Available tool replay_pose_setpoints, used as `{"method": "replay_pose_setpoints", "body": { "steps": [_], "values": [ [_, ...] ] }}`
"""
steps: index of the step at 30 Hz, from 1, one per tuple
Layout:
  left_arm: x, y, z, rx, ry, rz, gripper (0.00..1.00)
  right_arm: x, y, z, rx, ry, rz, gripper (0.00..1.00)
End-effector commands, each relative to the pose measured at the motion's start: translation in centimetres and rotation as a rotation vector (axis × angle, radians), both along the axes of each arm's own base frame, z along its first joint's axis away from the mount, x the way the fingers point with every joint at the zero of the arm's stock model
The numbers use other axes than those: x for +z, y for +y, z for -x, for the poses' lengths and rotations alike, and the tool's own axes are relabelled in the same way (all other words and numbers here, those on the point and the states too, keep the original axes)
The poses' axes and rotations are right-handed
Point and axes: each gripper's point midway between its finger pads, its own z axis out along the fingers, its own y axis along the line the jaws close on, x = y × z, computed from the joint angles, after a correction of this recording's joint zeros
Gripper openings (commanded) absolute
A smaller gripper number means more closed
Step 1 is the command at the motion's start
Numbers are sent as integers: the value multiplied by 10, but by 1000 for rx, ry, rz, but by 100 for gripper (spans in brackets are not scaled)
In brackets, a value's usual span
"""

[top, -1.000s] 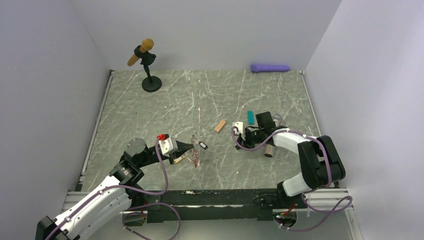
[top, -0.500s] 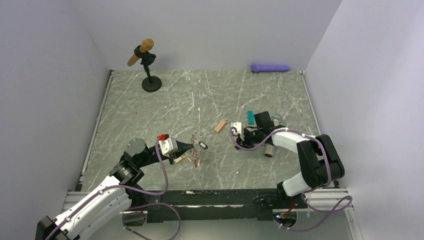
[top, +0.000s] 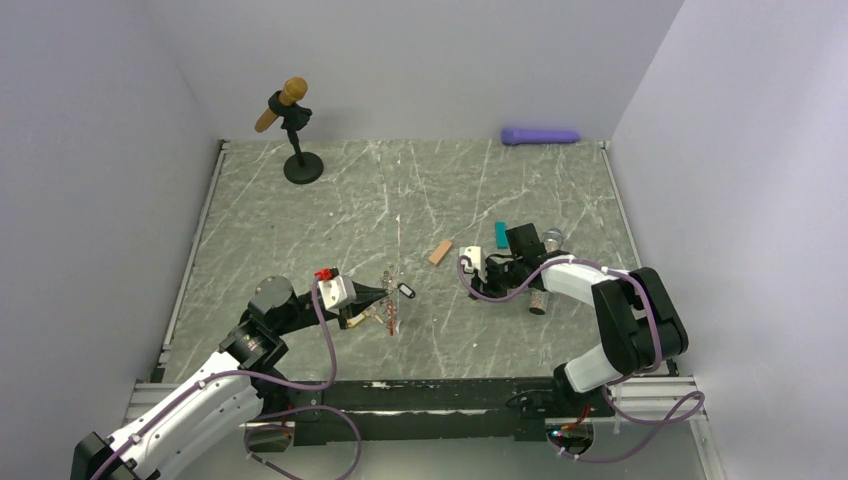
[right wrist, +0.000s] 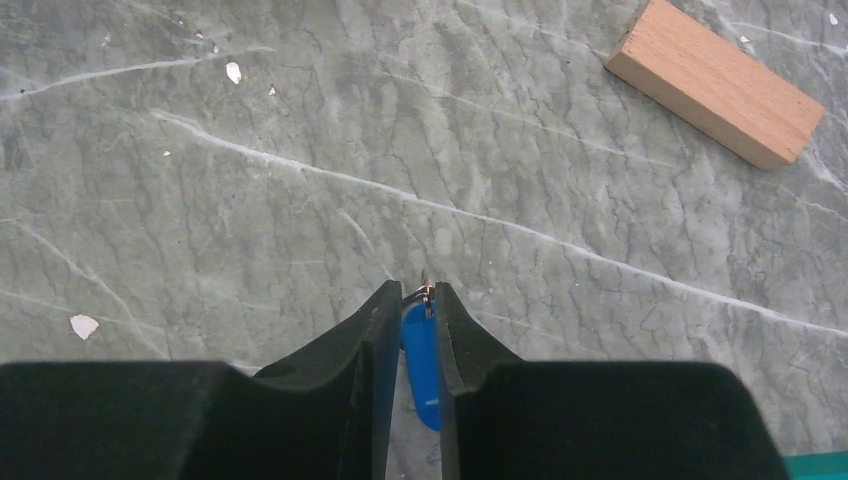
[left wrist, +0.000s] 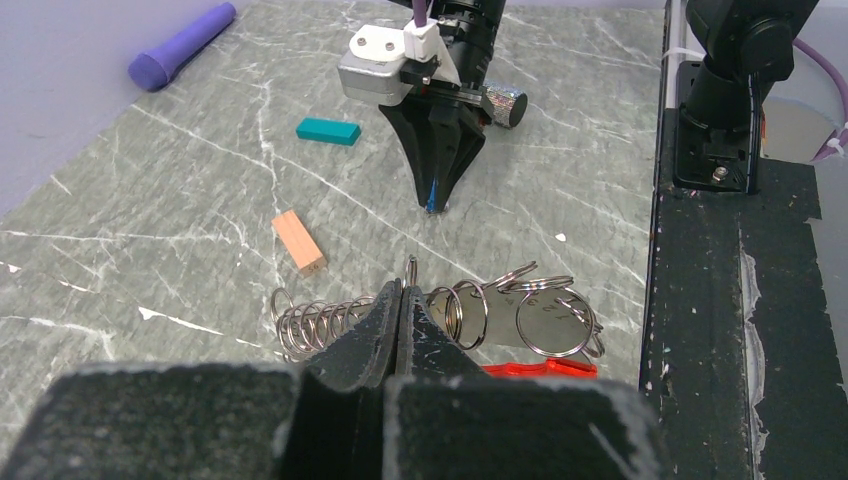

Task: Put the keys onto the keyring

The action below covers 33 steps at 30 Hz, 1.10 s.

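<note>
The keyring point(left wrist: 545, 318), a run of silver rings with a red clip point(left wrist: 540, 369) under it, hangs at my left gripper point(left wrist: 405, 290), which is shut on one of its rings. From above, that gripper point(top: 385, 293) sits left of centre, with a black-tagged key point(top: 405, 291) at its tip. My right gripper point(right wrist: 412, 292) points down at the table, its jaws still slightly open around a blue-tagged key point(right wrist: 421, 362). A small ring shows at the tag's top. In the left wrist view the right gripper point(left wrist: 432, 205) stands beyond the keyring, apart from it.
A tan block point(top: 440, 252) lies between the two grippers and a teal block point(top: 501, 234) just behind the right arm. A purple cylinder point(top: 540, 135) rests at the back wall. A black stand holding a brown mic-shaped piece point(top: 295, 130) is at back left.
The right jaws have narrowed around the blue tag, and the right arm has edged slightly left. The left arm and keyring have not moved.
</note>
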Motion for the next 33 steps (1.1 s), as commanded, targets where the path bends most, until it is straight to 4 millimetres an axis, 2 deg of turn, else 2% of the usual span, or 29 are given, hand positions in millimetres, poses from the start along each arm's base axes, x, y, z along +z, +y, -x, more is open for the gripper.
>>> {"method": "replay_pose_setpoints", "body": {
  "steps": [1,26,33],
  "values": [
    [20,0,-2,4,-62,38,0,9,5,-9,15,-36,-8,22],
    [22,0,-2,1,-67,37,0,8,4,-12,1,-37,-1,14],
    [21,0,-2,2,-64,36,0,7,5,-11,7,-41,1,8]
  ]
}}
